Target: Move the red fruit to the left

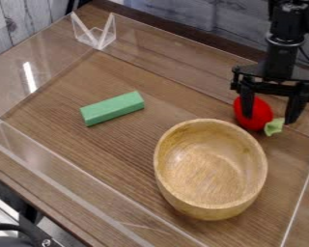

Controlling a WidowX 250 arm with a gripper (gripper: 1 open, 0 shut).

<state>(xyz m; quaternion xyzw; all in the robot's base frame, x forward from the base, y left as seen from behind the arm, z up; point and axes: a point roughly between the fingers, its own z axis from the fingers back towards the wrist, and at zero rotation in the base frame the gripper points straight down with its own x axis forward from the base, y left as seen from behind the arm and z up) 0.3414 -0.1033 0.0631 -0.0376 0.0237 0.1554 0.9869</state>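
The red fruit lies on the wooden table at the right, just behind the wooden bowl, its light green stem pointing to the lower right. My black gripper hangs straight down over it, open. One finger stands at the fruit's left side and the other at its right. The fingers hide part of the fruit's top. Whether the fingertips touch it I cannot tell.
A large wooden bowl sits in front of the fruit. A green rectangular block lies left of centre. A clear plastic wall runs around the table, with a small clear stand at the back left.
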